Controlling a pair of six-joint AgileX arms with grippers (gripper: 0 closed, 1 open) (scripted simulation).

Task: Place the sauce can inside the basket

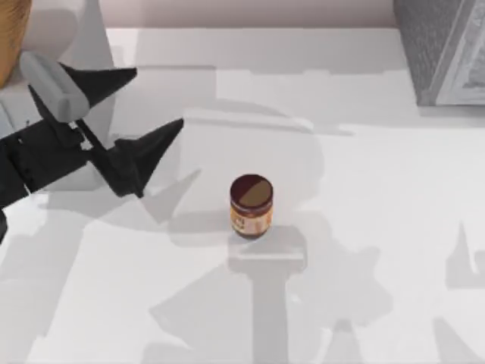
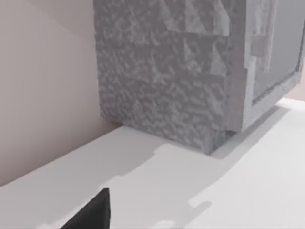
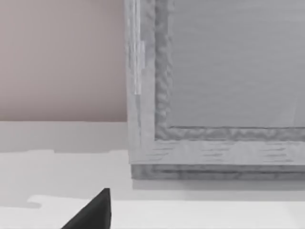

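left arm reaches in from the top view's left edge, wrist angled toward centre. left pincer (image 1: 159, 102) raised, fingers spread wide apart, holding nothing. one dark fingertip (image 2: 93, 212) visible in the left wrist view.

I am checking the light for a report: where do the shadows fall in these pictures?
Top view: the sauce can casts a soft shadow toward the near edge; arm shadows cross the white table. Left wrist view: the grey appliance throws a stepped shadow on the table. Right wrist view: a faint band beneath the appliance.
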